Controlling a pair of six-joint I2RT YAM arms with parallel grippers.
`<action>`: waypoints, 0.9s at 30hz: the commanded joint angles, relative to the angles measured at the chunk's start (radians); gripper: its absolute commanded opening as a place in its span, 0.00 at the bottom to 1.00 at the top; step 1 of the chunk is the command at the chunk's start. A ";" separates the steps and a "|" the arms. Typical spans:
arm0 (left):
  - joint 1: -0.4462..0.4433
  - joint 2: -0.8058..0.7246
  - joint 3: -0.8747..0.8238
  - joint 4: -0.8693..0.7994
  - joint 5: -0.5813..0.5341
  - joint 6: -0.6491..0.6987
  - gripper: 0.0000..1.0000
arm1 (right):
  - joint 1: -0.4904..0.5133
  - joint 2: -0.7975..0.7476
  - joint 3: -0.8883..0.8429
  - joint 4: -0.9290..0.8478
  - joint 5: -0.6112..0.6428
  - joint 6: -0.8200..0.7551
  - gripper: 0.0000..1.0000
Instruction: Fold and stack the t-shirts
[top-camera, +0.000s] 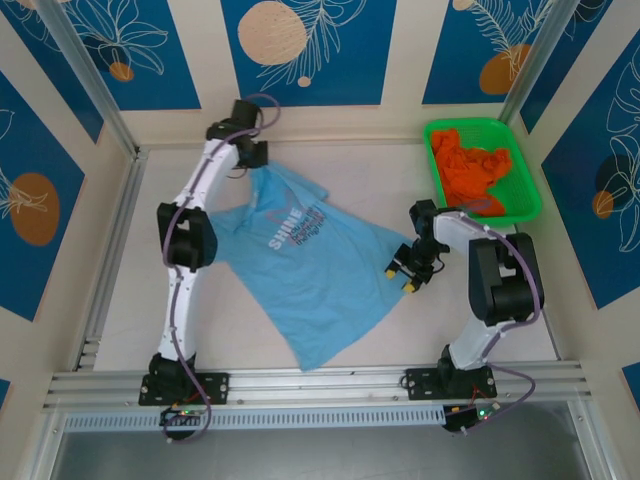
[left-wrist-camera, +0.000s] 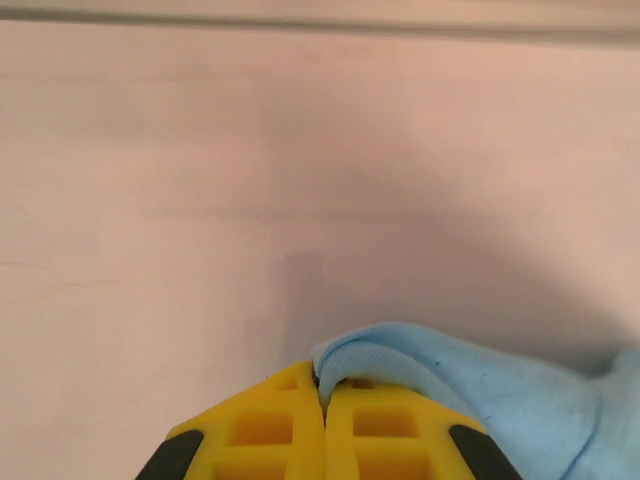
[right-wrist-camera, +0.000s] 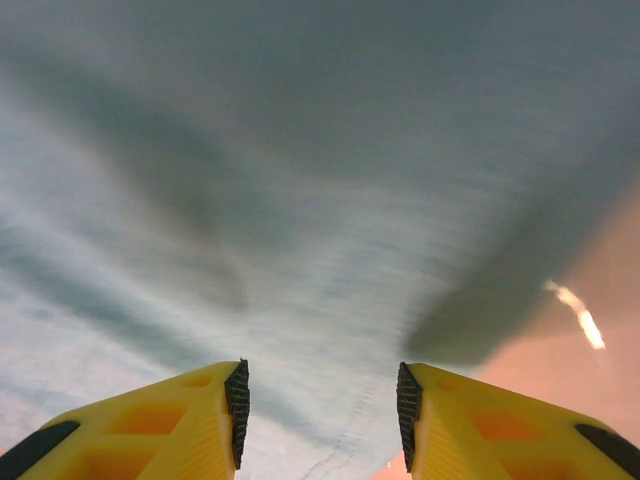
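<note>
Pinching a far edge of the blue shirt (top-camera: 320, 270) with the left gripper (left-wrist-camera: 322, 390), jaws clamped together on the cloth, I am working from the far left of the table (top-camera: 500, 320). The shirt is lying spread out, its long axis running from that pinch toward the near edge and slightly right. The right gripper (top-camera: 401, 279) is poised at the shirt's right edge, jaws apart with cloth directly beneath, so I judge it the nearer arm for that side. The orange shirt (top-camera: 470, 172) is sitting bunched in the green basket (top-camera: 525, 195), far right.
</note>
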 joint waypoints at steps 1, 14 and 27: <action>0.072 0.044 0.087 0.064 0.082 -0.091 0.00 | 0.005 0.094 0.111 -0.053 0.008 0.010 0.46; 0.255 0.176 0.206 0.052 -0.117 -0.175 0.59 | 0.128 0.334 0.594 -0.257 0.054 0.035 0.61; 0.250 -0.275 -0.383 0.101 0.038 -0.235 0.62 | 0.409 0.248 0.493 -0.017 -0.128 0.066 0.62</action>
